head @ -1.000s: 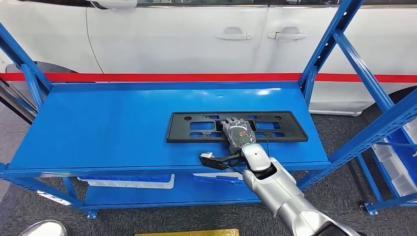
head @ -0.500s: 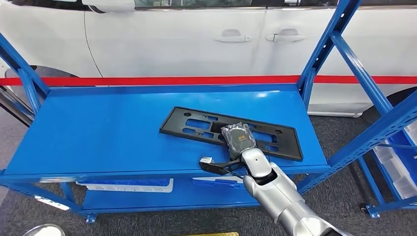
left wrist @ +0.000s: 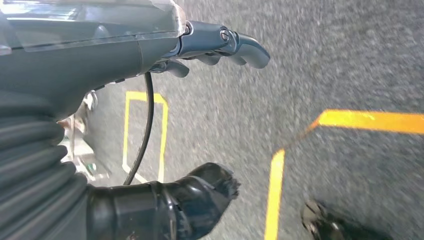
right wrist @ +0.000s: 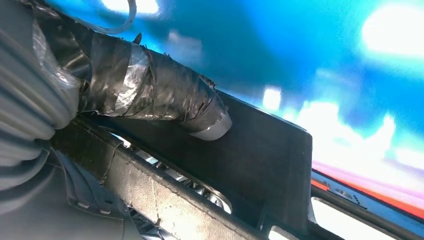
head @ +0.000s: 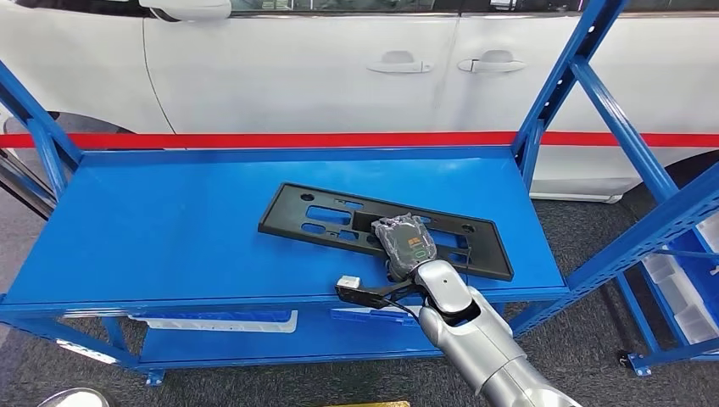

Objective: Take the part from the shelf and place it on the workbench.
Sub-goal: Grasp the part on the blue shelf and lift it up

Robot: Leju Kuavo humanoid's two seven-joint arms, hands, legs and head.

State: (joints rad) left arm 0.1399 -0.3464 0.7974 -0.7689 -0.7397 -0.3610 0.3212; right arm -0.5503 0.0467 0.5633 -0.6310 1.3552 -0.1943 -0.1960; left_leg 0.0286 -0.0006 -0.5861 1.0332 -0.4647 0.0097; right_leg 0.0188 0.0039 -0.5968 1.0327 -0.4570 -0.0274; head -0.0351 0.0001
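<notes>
The left hand [left wrist: 200, 45] hangs over grey speckled floor [left wrist: 325, 60] marked with yellow painted lines [left wrist: 370, 120]; its dark fingers [left wrist: 245, 47] and thick thumb lie apart, loose, with nothing between them.

In the head view, a blue metal shelf [head: 169, 229] with slanted blue uprights stands before a white car [head: 339, 68], with a separate red band running across in front of it. Under the top deck, on the left of the lower level, lies a white tray [head: 220, 320].

On the top deck, right of the middle, sits the long flat black plastic part with rectangular cut-outs [head: 331, 216]. It is skewed on the deck, its left end farther back, its right end nearer the front edge and close to the right-hand upright. Its left end looks slightly raised off the blue surface, though that is hard to judge.

The right hand [head: 405, 240], wrapped in clear film over a grey back, comes up from below on a silver arm [head: 483, 348] and grasps the part at its near long edge, right of its middle. In the right wrist view the tape-wrapped thumb [right wrist: 165, 95] presses flat on the part's dark face, with the other fingers over its top side.
</notes>
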